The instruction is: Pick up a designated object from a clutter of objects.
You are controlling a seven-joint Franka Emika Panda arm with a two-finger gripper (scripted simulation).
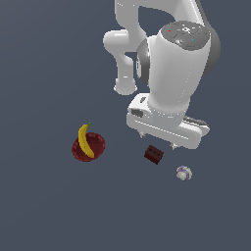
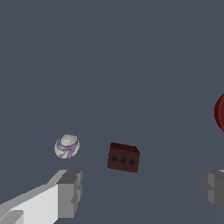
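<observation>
Open floor round white-purple ball [image 1: 184, 172] — only brown block [image 1: 154, 155] nearby, not touching.

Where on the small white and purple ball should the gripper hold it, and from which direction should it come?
Probably from straight above, closing across the widest middle of the ball. It is round, so any pair of opposite sides serves. It lies alone on the floor, apart from the brown block, leaving room for both fingers. The gripper is open and not yet over the ball.
</observation>
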